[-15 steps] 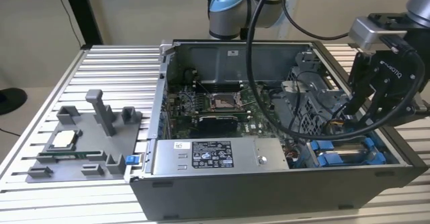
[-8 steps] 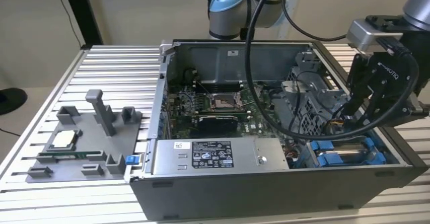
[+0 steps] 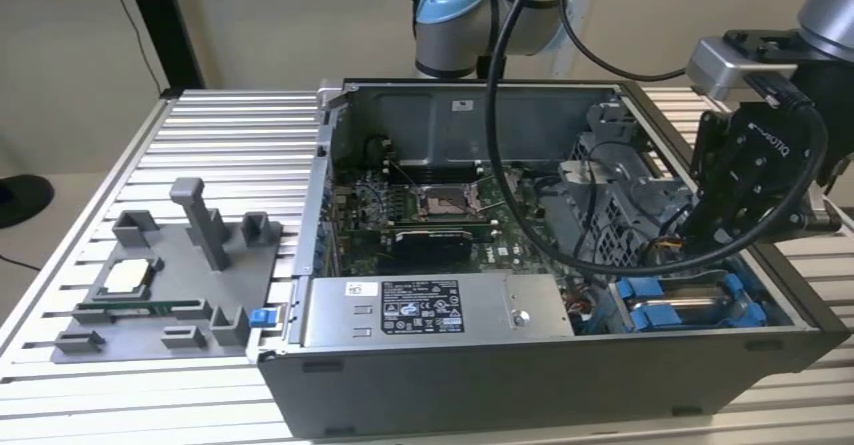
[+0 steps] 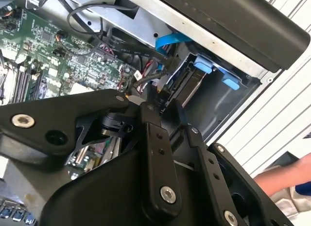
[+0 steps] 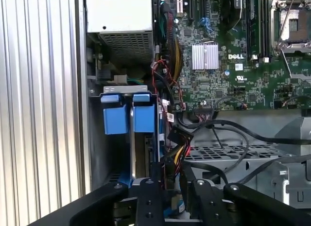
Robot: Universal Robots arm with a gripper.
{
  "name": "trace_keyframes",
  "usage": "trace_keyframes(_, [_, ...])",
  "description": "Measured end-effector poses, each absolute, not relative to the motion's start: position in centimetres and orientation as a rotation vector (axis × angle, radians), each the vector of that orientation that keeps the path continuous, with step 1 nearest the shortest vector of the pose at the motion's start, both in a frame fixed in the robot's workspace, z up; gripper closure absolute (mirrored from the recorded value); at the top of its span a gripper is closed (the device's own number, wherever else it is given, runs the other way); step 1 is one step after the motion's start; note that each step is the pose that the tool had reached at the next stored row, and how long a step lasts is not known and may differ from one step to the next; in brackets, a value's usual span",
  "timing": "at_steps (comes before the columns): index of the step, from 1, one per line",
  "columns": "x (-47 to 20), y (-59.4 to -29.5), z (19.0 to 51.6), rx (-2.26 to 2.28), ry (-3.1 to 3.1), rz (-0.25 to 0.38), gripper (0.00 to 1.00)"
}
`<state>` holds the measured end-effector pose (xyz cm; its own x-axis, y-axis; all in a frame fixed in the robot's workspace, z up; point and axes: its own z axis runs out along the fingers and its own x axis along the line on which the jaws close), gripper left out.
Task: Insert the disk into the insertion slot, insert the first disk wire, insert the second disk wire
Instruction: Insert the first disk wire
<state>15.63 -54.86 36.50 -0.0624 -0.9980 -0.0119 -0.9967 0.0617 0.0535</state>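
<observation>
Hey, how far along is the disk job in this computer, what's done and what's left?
Looks done: the silver-grey disk in its blue carrier sits inside the grey metal insertion slot with blue rails. In hand: the black gripper is at a black connector on yellow and red wires by the disk's end. Left: I can't see either disk wire plugged in.

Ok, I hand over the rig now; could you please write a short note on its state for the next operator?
The gripper is low at the wire end of the insertion slot, beside a black connector with yellow and red wires. Its grip is open and empty.
The disk lies in the slot.
Done: disk insertion, it seems.
Left: both disk wires; none shows as plugged in.
</observation>
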Motion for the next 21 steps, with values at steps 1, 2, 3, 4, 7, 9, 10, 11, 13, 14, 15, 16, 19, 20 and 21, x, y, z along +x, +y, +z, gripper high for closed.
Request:
trace_keyframes(1, [15.63,-54.84,36.49,2.132,-2.268,-0.073,0.0])
trace_keyframes(2, [15.63,-54.84,36.49,2.132,-2.268,-0.073,0.0])
trace_keyframes(3, [15.63,-54.84,36.49,2.132,-2.268,-0.073,0.0])
trace_keyframes(4, [15.63,-54.83,36.49,2.132,-2.268,-0.073,0.0])
trace_keyframes(7, [15.63,-54.83,36.49,2.132,-2.268,-0.073,1.0])
trace_keyframes(9, [15.63,-54.83,36.49,2.132,-2.268,-0.073,1.0])
trace_keyframes(10, [15.63,-54.83,36.49,2.132,-2.268,-0.073,1.0])
trace_keyframes(11, [15.62,-54.83,36.49,2.132,-2.268,-0.073,1.0])
trace_keyframes(13, [15.63,-54.83,36.49,2.132,-2.268,-0.073,1.0])
trace_keyframes(14, [15.63,-54.82,36.49,2.132,-2.268,-0.073,1.0])
trace_keyframes(15, [15.63,-54.82,36.49,2.132,-2.268,-0.073,1.0])
trace_keyframes(16, [15.63,-54.82,36.49,2.132,-2.268,-0.073,1.0])
trace_keyframes(19, [15.63,-55.06,36.49,2.132,-2.269,-0.074,1.0])
trace_keyframes(20, [15.63,-55.28,36.49,2.133,-2.27,-0.075,1.0])
trace_keyframes(21, [15.62,-55.57,36.48,2.134,-2.271,-0.075,1.0])
